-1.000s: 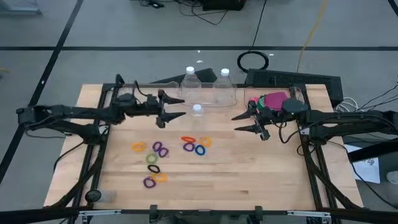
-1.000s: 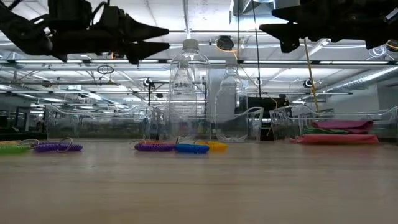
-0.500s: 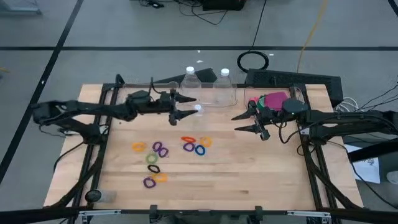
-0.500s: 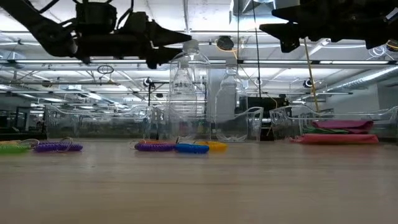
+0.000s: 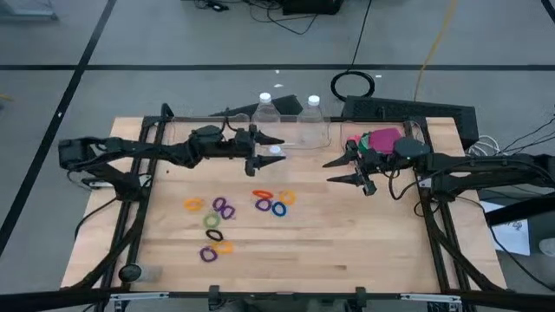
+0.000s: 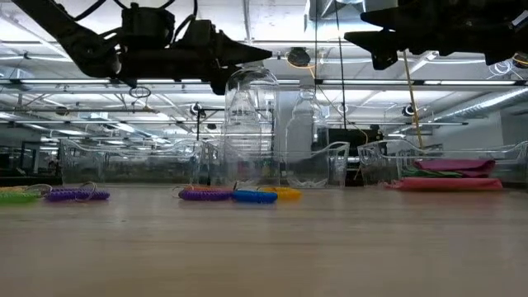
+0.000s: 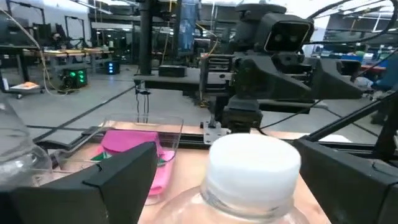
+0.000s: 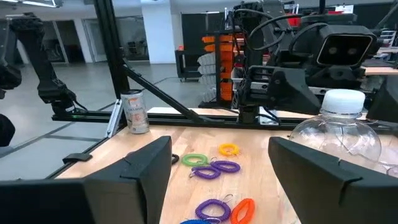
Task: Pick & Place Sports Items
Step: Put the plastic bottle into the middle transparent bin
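Several small elastic rings (image 5: 224, 218) in purple, orange, green, blue and red lie flat on the wooden table (image 5: 347, 251), in two loose groups. A pink flat piece (image 5: 383, 137) rests in a clear bin at the far right. My left gripper (image 5: 270, 152) is held level and open above the middle of the table. Its fingers (image 7: 106, 180) stand on either side of the white cap (image 7: 254, 163) of a clear bottle, with a gap showing. My right gripper (image 5: 329, 172) hangs open and level right of centre, with nothing between its fingers.
Two more clear bottles (image 5: 264, 108) (image 5: 312, 111) stand upright at the far middle beside a clear container (image 5: 299, 132). A small can (image 8: 135, 112) stands at the near left corner. Black frame rails (image 5: 143, 191) run along both sides. Bare wood lies near the front edge.
My left gripper has travelled toward the table's right edge, staying level and open. It has reached the nearest bottle, and its fingers now flank the cap. The right arm, the bottles and the rings have kept still.
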### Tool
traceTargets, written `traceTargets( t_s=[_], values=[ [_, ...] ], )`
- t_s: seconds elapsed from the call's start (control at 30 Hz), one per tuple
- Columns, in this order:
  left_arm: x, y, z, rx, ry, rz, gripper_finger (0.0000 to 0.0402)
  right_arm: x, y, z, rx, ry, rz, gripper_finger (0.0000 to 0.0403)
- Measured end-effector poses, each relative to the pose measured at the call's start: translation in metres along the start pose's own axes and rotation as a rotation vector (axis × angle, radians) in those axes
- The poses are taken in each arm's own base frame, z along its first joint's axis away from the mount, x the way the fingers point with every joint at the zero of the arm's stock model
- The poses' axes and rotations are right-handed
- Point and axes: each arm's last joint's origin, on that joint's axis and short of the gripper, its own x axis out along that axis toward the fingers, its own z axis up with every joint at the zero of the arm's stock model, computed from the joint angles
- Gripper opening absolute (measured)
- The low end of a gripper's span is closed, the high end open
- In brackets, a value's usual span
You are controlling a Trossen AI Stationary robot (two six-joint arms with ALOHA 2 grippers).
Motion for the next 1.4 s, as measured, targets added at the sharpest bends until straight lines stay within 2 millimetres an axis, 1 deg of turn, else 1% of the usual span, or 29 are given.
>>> traceTargets(
  t_s=[0.17, 0.27, 0.37, 0.63, 0.7, 0.97, 1.13, 1.2, 1.3, 1.4],
  values=[
    [0.0, 0.0, -0.001, -0.009, 0.009, 0.0, 0.0304, 0.0, 0.0, 0.0, 0.0, 0.0, 0.0, 0.0196],
    [0.0, 0.0, -0.001, -0.013, 0.012, 0.0, 0.029, 0.0, 0.0, 0.0, 0.0, 0.0, 0.0, 0.0196],
    [0.0, 0.0, -0.001, -0.013, 0.011, 0.0, 0.0259, 0.0, 0.0, 0.0, 0.0, 0.0, 0.0, 0.0196],
    [0.0, 0.0, 0.0, -0.014, 0.004, -0.001, 0.0155, 0.0, 0.0, -0.001, 0.003, 0.007, 0.0, 0.0196],
    [0.0, 0.0, 0.0, -0.017, 0.004, 0.0, 0.0137, 0.0, 0.0, -0.001, 0.003, 0.007, 0.0, 0.0196],
    [0.0, 0.0, -0.001, -0.022, 0.018, 0.0, 0.0137, 0.0, 0.0, -0.001, 0.004, 0.007, -0.001, 0.0196],
    [-0.003, -0.001, 0.005, -0.044, 0.014, 0.001, 0.0137, 0.0, 0.0, -0.001, 0.003, 0.007, -0.001, 0.0196],
    [-0.006, -0.003, 0.011, -0.036, -0.004, -0.001, 0.0137, 0.0, 0.0, -0.001, 0.003, 0.007, -0.001, 0.0196],
    [-0.01, -0.006, 0.025, -0.009, -0.056, -0.007, 0.0137, 0.0, 0.0, -0.001, 0.003, 0.007, -0.001, 0.0196],
    [-0.01, -0.007, 0.038, 0.02, -0.083, -0.01, 0.0137, 0.0, 0.0, -0.001, 0.003, 0.007, -0.001, 0.0196]
  ],
)
